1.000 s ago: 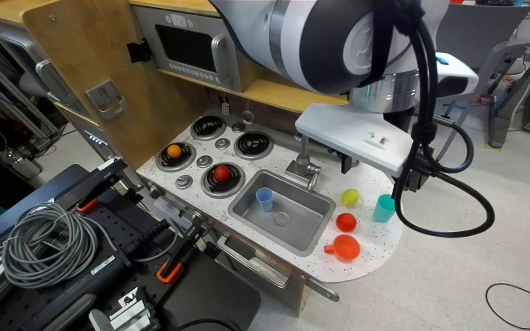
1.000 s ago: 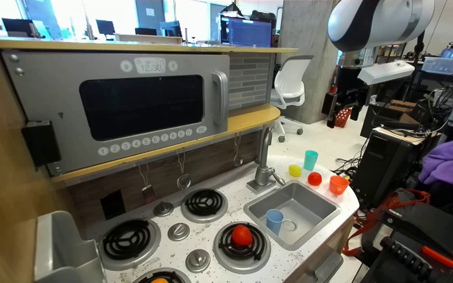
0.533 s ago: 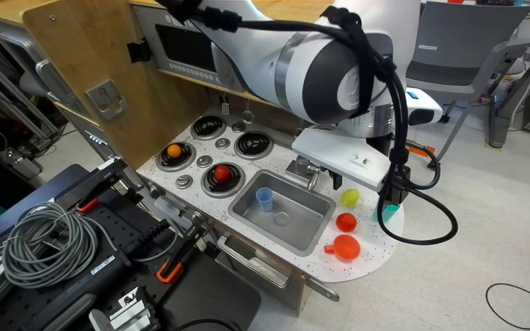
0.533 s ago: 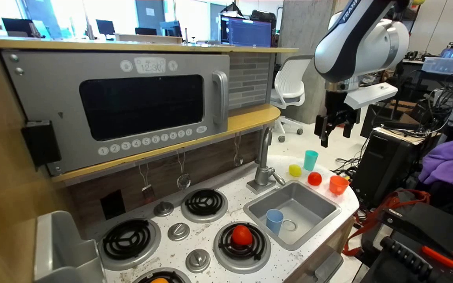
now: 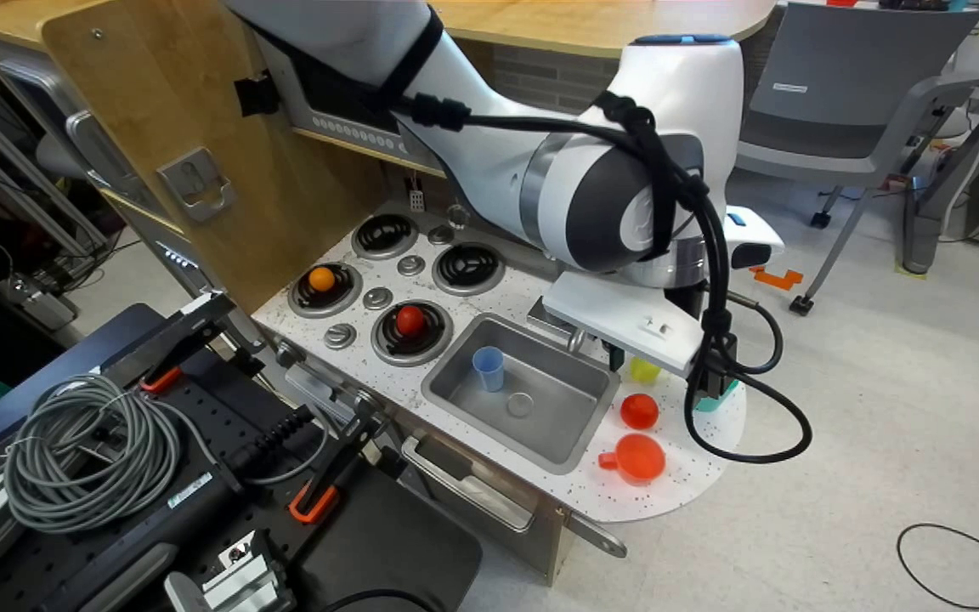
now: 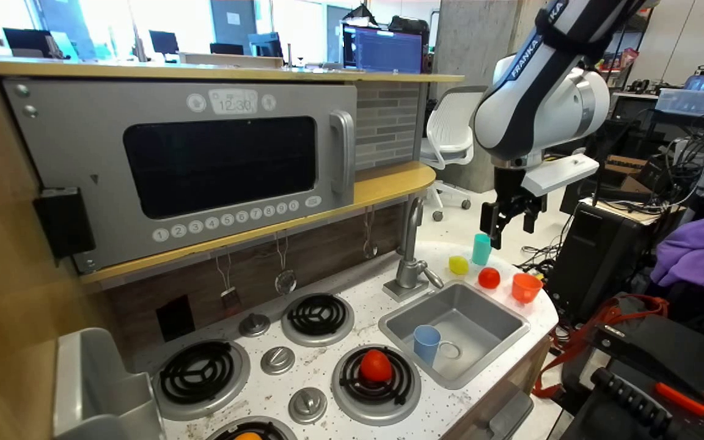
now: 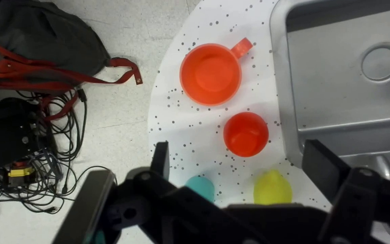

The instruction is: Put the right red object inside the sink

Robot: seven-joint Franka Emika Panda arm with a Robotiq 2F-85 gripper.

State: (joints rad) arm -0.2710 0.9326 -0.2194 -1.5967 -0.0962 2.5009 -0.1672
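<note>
I see the arm [image 6: 544, 107] reaching in a slant from above and bent at its big round joint, so that the gripper [image 6: 513, 237] points downward, over the counter [image 5: 693, 472] beside the sink [image 5: 553, 429]. Its jaws are standing wide apart, released. The red piece [image 5: 639, 411] rests on the counter, just beside the sink, between the lemon [image 7: 273, 189] and the orange-red cup [image 5: 641, 459].

In an exterior view the white plate [image 5: 621, 321] and the gripper cover the lemon partly and the teal cup [image 5: 713, 403] mostly, both near the sink. The arm's upper part is cut off in both exterior views, and in the wrist view the sink is cut off too. In an exterior view the orange ball [image 6: 247, 436], well apart from the sink, shows only its top.

On the arm I can read "FRANKA"; on the microwave [image 6: 220, 168], higher than the sink, it is written "12:30" and the digits 1 to 9 and 0.
</note>
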